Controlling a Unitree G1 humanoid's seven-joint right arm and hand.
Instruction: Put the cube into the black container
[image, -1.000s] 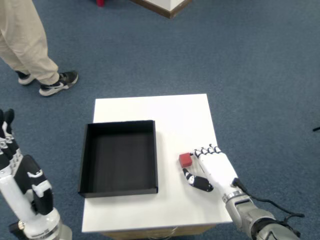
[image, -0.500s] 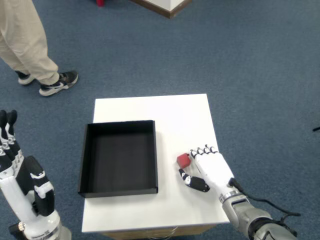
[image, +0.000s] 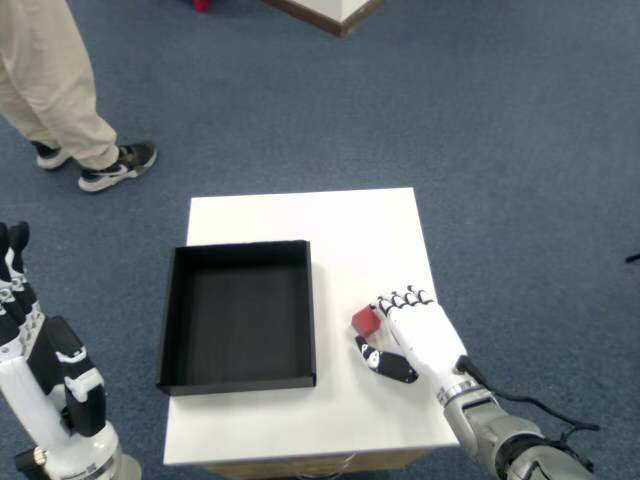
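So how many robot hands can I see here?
2: the right hand on the white table beside the red cube, the left hand raised at bottom left.

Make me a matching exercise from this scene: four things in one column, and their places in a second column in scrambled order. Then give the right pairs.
Things:
1. red cube
2. black container
3. right hand
4. person's shoes

Places:
A. on the blue carpet, beyond the table's far left corner
B. on the left part of the white table
C. at the table's right edge, fingers at the cube
D. on the table, between the container and the hand

Pairs: 1-D, 2-B, 3-C, 4-A
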